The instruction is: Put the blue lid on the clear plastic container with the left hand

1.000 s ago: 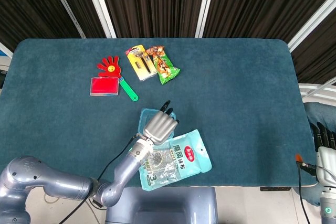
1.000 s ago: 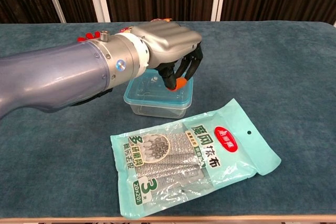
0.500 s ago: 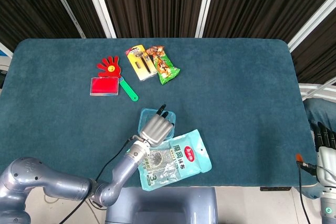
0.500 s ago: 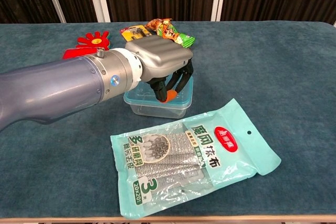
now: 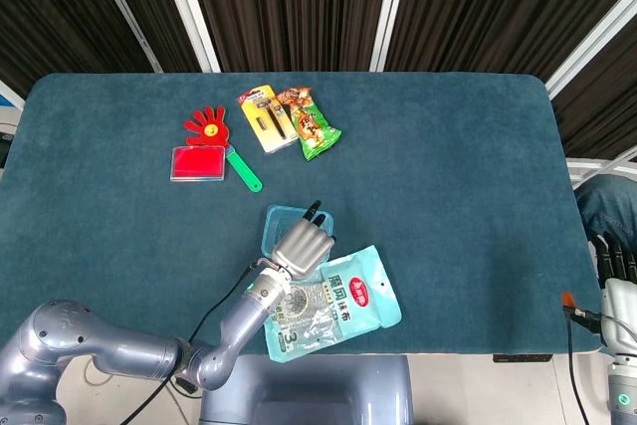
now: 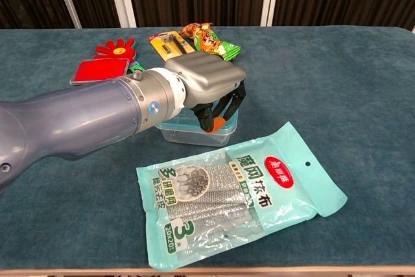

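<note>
Left hand (image 6: 206,82) has dropped lower over the last second and drawn back a little toward the robot. It now sits palm-down on the clear container (image 6: 198,129), fingers curled over the far and right rim. A second ago the fingers (image 6: 220,109) hung above the box with a gap under them; now the tips reach the top edge. Whether they grip anything or only press, I cannot tell.

Blue lid (image 5: 282,218): in the head view a blue-rimmed sheet lies over the box's top, just beyond the hand. It looks seated or nearly so. My reading: the hand is pressing the lid home, and the task is close to its end. The corner under the palm is hidden, so a full snap cannot be confirmed.

Right hand (image 5: 616,268) hangs at the table's right edge, well apart from the work; its fingers point up, curl unclear.

Surface: dark teal felt table (image 6: 363,82). A pale green packet of scourers (image 6: 240,192) lies just in front of the box. At the far side sit a red hand-shaped clapper (image 5: 207,126), a red flat case (image 5: 197,163), a yellow carded tool pack (image 5: 266,117) and a green snack bag (image 5: 311,124).

Room: dark slatted panels behind, with white bars crossing them.
</note>
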{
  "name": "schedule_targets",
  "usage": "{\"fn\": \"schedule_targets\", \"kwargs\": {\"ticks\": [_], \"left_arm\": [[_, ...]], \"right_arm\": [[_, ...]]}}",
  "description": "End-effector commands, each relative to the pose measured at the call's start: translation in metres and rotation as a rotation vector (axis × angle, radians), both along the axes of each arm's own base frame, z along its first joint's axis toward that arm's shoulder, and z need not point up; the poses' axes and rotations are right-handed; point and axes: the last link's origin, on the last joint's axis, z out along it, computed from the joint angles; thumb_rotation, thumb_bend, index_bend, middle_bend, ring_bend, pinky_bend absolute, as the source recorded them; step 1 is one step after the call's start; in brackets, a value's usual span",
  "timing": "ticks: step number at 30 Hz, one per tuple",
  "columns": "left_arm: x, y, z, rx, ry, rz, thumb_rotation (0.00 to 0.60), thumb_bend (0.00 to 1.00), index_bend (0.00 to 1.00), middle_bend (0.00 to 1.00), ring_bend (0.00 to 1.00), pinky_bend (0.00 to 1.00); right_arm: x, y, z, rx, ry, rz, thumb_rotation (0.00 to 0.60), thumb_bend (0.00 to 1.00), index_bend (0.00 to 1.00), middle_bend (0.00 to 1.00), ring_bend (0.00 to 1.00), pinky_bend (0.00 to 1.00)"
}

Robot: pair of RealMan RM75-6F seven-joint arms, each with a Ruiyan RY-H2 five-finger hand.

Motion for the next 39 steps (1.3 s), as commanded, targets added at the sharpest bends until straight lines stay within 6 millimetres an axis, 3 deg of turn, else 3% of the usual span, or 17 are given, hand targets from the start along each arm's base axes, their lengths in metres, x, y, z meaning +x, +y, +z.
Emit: {"fn": "schedule_targets", "kwargs": {"ticks": [1, 39], "left_arm": [[0.0, 0.0, -0.002, -0.003, 0.003, 0.0, 0.6, 0.49, 0.62, 0.57, 0.2, 0.06], [-0.024, 0.002, -0.025, 0.018, 0.096, -0.04, 0.6, 0.49, 0.62, 0.57, 0.2, 0.06]], "right_arm": [[0.0, 0.0, 0.0, 0.0, 0.0, 0.0, 0.6, 0.35, 0.0, 0.0, 0.0, 0.0], [0.0, 0.001, 0.0, 0.002, -0.008, 0.0, 0.6, 0.35, 0.0, 0.0, 0.0, 0.0]]}}
